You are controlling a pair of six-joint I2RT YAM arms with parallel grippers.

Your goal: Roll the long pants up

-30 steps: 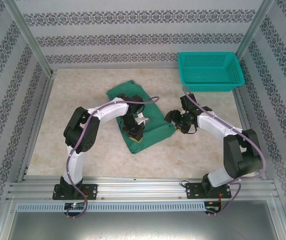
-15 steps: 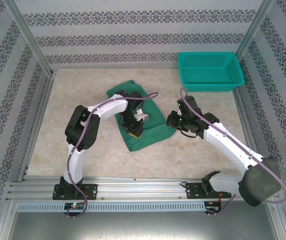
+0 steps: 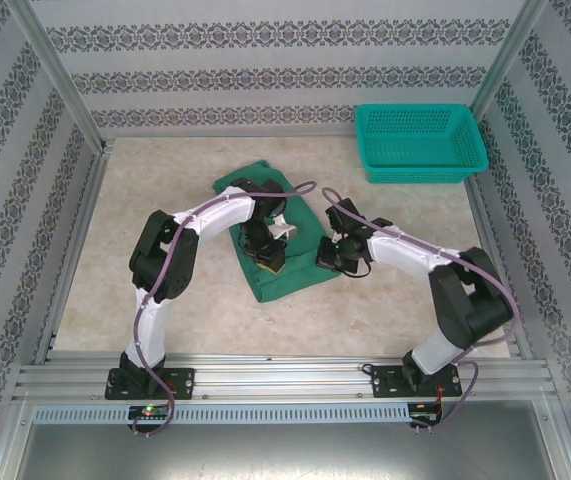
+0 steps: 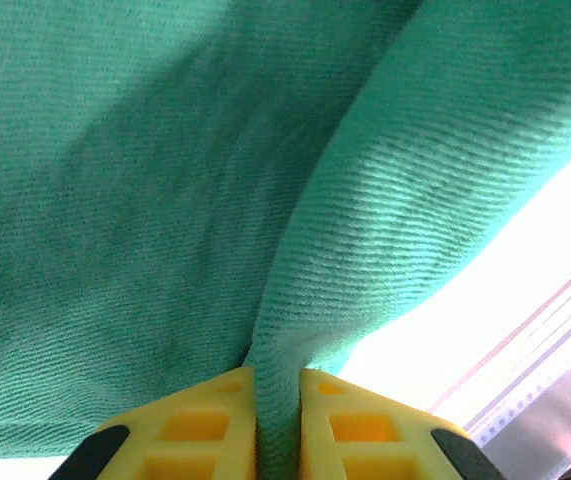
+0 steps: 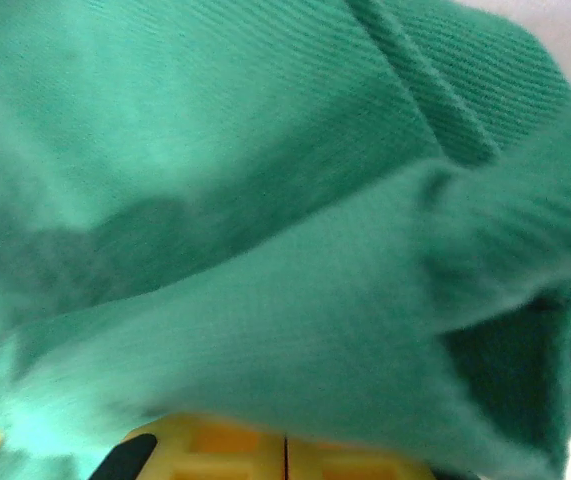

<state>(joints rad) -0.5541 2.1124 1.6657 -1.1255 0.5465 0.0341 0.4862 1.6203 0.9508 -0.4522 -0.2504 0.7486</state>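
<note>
My left gripper (image 4: 277, 440) is keeping its jaws clenched on a fold of the long pants (image 3: 300, 268), which are lying bunched midway across the counter (image 3: 165, 220). My right gripper (image 3: 327, 252) has just arrived at their right edge from beside them; whether its jaws are grasping cloth I cannot tell. Rolling with both arms is becoming possible.

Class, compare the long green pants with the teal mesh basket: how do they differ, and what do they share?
The long pants are soft, solid cloth; the basket is rigid-looking open mesh. The pants lie bunched mid-table; the basket sits at the far right corner. The left gripper pinches a pants fold; nothing touches the basket. Both are greenish and rest on the table.
</note>
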